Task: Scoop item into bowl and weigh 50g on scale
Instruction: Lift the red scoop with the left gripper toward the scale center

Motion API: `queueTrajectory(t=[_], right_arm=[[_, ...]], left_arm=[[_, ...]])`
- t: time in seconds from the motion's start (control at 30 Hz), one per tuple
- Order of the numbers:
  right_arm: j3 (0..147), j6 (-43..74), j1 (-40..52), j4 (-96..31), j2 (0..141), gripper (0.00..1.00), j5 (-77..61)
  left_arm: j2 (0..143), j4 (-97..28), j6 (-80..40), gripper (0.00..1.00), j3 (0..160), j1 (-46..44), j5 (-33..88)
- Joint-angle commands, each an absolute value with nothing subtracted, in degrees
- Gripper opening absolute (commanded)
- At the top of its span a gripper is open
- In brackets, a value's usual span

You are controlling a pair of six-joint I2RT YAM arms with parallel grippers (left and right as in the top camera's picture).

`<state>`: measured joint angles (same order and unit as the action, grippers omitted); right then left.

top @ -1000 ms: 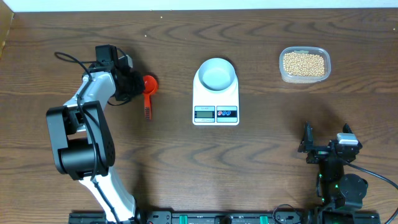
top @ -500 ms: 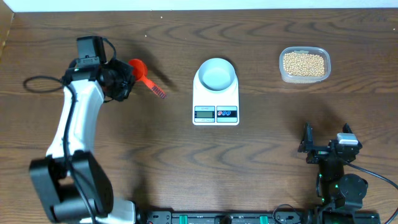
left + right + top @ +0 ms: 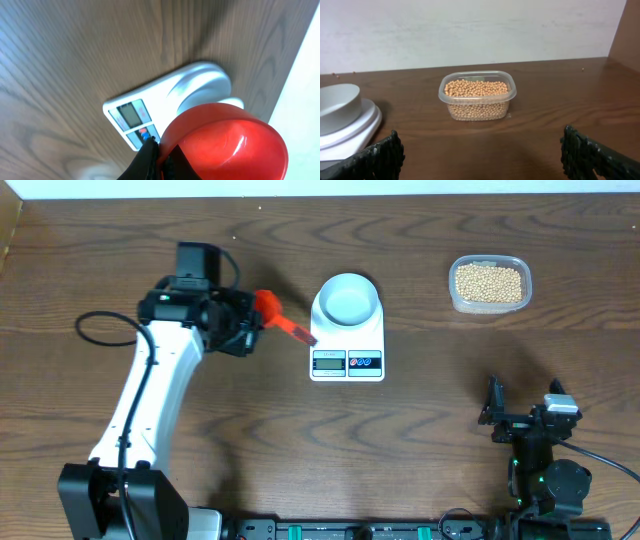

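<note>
— Where did the left gripper (image 3: 250, 320) stand, and what did it have?

— It hung over the bench left of the middle, toward the far edge. Its fingers (image 3: 150, 159) were closed tight on a red plastic scoop (image 3: 268, 306), gripping it right by the cup. Seen from above, the end of the handle reached the left edge of the scale (image 3: 347, 345).

— And the scale itself?

— It sat in the middle of the bench, nearer the far edge than the near one, its display and two buttons facing the near edge. The figures on the display were too small to read. The pale bowl (image 3: 348, 300) stood on its platform.

— Where were the soybeans (image 3: 489, 282)?

— In a clear plastic tub (image 3: 455, 292) near the far right corner, well apart from the scale and the scoop. The right wrist camera showed the tub filled almost to its rim, with the bowl and scale to its left.

— What about the right gripper (image 3: 525, 400)?

— It was parked by the near edge toward the right corner, pointing at the far edge. Its fingers (image 3: 375, 157) were spread wide and held nothing.
</note>
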<state>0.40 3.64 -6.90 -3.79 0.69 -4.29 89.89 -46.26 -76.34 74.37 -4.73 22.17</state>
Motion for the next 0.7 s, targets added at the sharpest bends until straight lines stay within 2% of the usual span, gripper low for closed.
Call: queueTrajectory(t=[0.0, 0.2, 0.37, 0.67], right_arm=[[0.32, 9.19, -6.98, -3.84, 0.38, 0.99, -5.10], [0.32, 10.90, -6.98, -2.79, 0.38, 0.99, -8.38], [0.32, 10.98, -6.98, 1.02, 0.38, 0.99, -18.35], [2.11, 20.32, -6.98, 1.98, 0.49, 0.99, -24.97]], left_arm=[[89.47, -46.59, -82.76, 0.07, 75.24, -8.05, 20.18], [89.47, -46.61, -84.38, 0.07, 75.24, -9.96, 20.10], [89.47, -46.63, -84.38, 0.08, 75.24, -9.96, 20.10], [89.47, -46.68, -84.36, 0.07, 75.24, -9.96, 20.10]])
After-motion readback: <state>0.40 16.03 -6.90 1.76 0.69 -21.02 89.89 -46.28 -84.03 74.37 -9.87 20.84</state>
